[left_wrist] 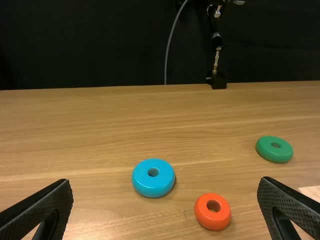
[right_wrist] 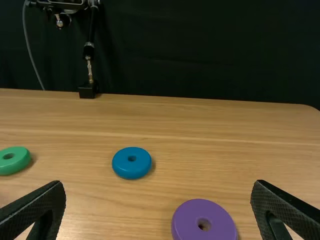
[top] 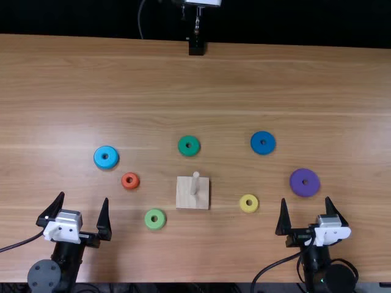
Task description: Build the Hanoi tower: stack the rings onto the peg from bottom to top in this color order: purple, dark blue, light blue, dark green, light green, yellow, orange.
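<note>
My L gripper (top: 84, 197) & R gripper (top: 305, 199) have fingers spread wide, nothing btwn. Seven glossy round rings (top: 296, 183), purple thru orange, lie apart around pale wooden peg (top: 195, 183), w/in edges of brown wooden table (top: 91, 73).

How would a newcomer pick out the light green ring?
In the top view, find the square block with the peg on the wooden table. The light green ring lies to its lower left. It is paler than the dark green ring beyond the block and larger than the orange ring.

Steep top view from near edge; forward wrist views sharing green ring (left_wrist: 274, 149).
</note>
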